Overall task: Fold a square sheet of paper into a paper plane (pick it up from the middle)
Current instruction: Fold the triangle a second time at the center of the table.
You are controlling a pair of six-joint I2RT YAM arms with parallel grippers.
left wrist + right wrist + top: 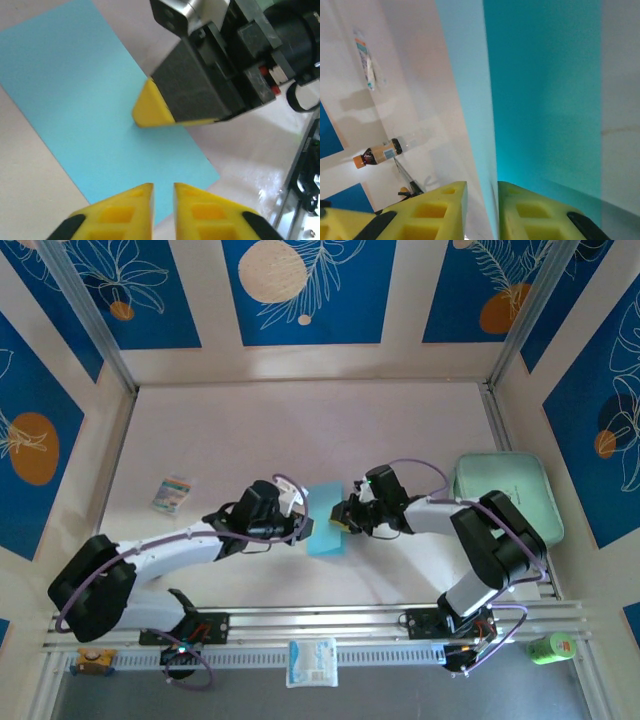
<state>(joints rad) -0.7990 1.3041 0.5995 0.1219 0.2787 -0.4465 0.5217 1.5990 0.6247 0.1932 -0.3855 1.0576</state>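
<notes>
The square sheet of paper [327, 525] lies mid-table as a light blue, narrow rectangle, doubled over on itself. My left gripper [306, 525] is at its left edge; in the left wrist view its jaws [163, 187] stand a narrow gap apart over the paper [90, 100] with nothing between them. My right gripper [345, 517] is at the right edge, one yellow fingertip [152, 107] touching the sheet. In the right wrist view a raised layer of paper [470, 100] runs up between the right gripper's jaws [482, 186], lying against the right finger, with a gap to the left one.
A mint-green tray [505, 495] sits at the right. A small printed packet [172, 494] lies at the left, and it appears in the right wrist view too [367, 65]. A white packet [312, 661] and a green can [550, 647] are beyond the near rail. A small bottle [380, 152] lies far off.
</notes>
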